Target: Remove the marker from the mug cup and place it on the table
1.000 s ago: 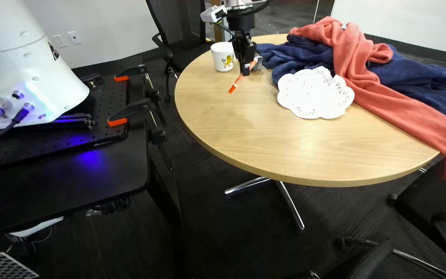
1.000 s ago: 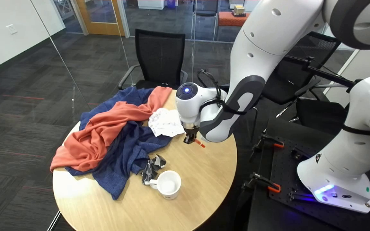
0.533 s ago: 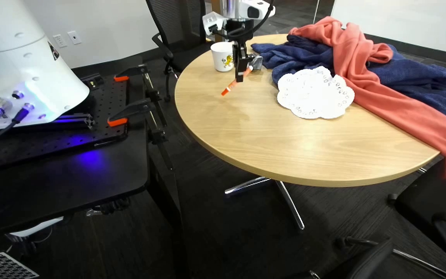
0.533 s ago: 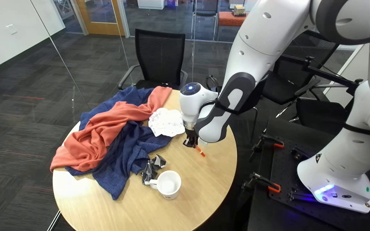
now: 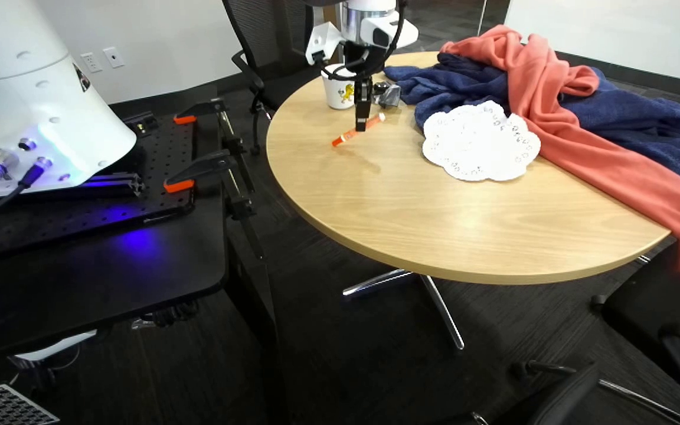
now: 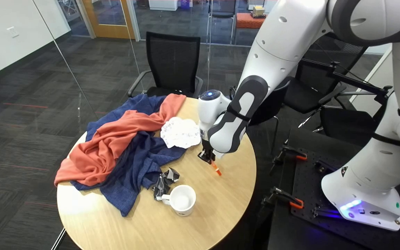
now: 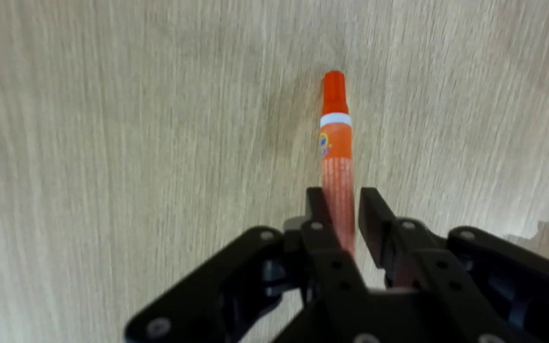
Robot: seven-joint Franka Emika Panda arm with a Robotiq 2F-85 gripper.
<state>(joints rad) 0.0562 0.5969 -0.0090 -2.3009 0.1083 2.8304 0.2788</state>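
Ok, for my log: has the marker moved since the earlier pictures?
Yes: in an exterior view, the marker has moved down the picture, appearing nearer the mug.

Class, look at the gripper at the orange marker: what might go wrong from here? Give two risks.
First, the gripper straddles the marker closely, a slim gap showing on one side in the wrist view, so a sideways move might nudge it. Second, the marker's body looks rounded, so it could roll along the table once the gripper leaves.
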